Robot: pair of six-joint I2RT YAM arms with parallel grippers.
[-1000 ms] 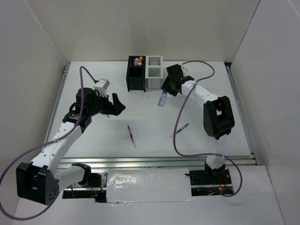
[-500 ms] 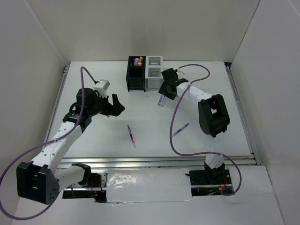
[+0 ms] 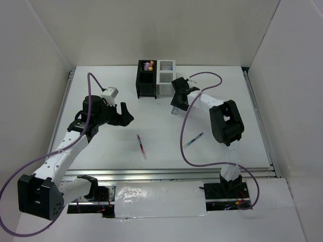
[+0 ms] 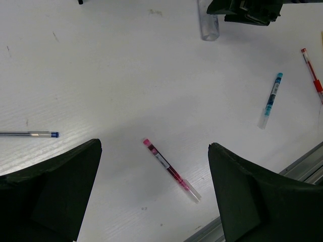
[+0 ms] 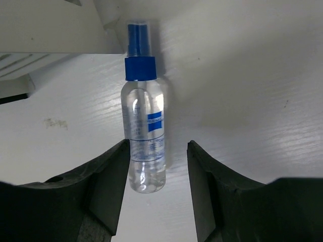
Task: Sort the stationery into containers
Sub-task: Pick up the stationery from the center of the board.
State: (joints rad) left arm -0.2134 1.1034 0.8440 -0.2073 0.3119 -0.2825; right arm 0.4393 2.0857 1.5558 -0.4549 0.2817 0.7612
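Two slatted boxes stand joined at the far side of the table (image 3: 101, 151): the black box (image 3: 147, 83), with pink, orange and purple marker tips (image 3: 149, 64) above its rim, and the white box (image 3: 165, 80) on its right. My right end effector (image 5: 157, 151) hangs low just in front of the white box, fingers about half spread on either side of a clear spray bottle (image 5: 145, 136). The bottle lies on the table, its blue cap towards the box's foot. I see bare table between the bottle and one finger; whether the other finger touches it I cannot tell. The bottle's label carries a blue square and fine print too small for me to read. My left end effector (image 4: 155, 145) is spread fully and holds nothing, hovering over a pink pen (image 4: 170, 170) whose white sticker I cannot read either. A blue pen (image 4: 269, 100) lies well to its right, a red pen (image 4: 313, 75) beyond that, and a thin blue-tipped pen (image 4: 29, 134) near one finger.
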